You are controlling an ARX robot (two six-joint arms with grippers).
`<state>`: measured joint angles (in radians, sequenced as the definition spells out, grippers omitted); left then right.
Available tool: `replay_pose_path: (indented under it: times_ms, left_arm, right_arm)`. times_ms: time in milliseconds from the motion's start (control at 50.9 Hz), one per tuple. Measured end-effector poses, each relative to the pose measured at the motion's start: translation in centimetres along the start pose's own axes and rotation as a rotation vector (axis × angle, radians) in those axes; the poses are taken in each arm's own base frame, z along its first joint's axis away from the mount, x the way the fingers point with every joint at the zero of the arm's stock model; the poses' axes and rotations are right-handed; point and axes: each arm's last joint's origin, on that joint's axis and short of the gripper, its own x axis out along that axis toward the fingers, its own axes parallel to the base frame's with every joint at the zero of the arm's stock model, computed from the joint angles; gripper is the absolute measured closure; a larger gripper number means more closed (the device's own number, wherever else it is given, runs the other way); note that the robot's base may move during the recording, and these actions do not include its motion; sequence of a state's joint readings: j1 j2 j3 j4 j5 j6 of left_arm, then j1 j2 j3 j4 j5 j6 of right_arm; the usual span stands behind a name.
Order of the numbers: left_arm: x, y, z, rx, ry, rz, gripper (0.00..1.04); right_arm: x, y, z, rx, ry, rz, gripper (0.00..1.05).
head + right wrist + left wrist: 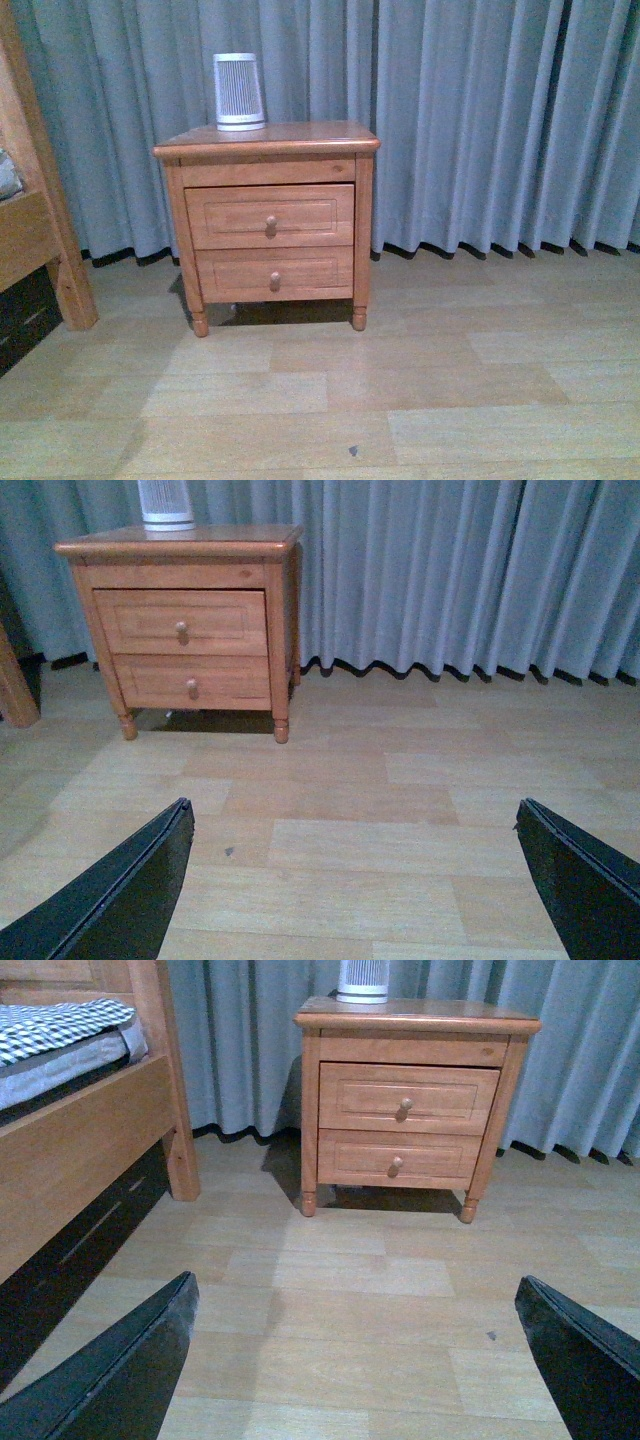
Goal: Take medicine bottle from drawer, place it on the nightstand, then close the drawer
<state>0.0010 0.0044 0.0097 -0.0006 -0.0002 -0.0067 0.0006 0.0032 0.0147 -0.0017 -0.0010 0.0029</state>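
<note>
The honey-brown nightstand (pixel 268 138) stands against the curtain, a good way ahead of me. It also shows in the left wrist view (pixel 420 1018) and the right wrist view (pixel 180 542). Its upper drawer (pixel 270 216) (pixel 406 1098) (pixel 180 622) is shut, with one round knob. The medicine bottle is out of view. My left gripper (pixel 355 1305) is open and empty, low over the floor. My right gripper (pixel 355 825) is open and empty, likewise far from the nightstand. Neither arm shows in the front view.
A tall white-grey ribbed appliance (pixel 238 92) stands on the nightstand's top. The shallower lower drawer (pixel 274 273) is shut. A wooden bed frame (pixel 40 230) (pixel 90 1130) stands left of the nightstand. Grey curtains (pixel 480 110) hang behind. Pale wood flooring (pixel 400 400) lies between me and the nightstand.
</note>
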Motion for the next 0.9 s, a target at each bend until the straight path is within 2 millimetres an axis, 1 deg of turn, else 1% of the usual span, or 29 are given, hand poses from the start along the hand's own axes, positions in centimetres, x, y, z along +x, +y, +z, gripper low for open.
replay_pose_path:
  times_ms: [903]
  left_arm:
    - [0.0,0.0,0.0,0.0,0.0,0.0,0.07]
  right_arm:
    - [0.0,0.0,0.0,0.0,0.0,0.001,0.07]
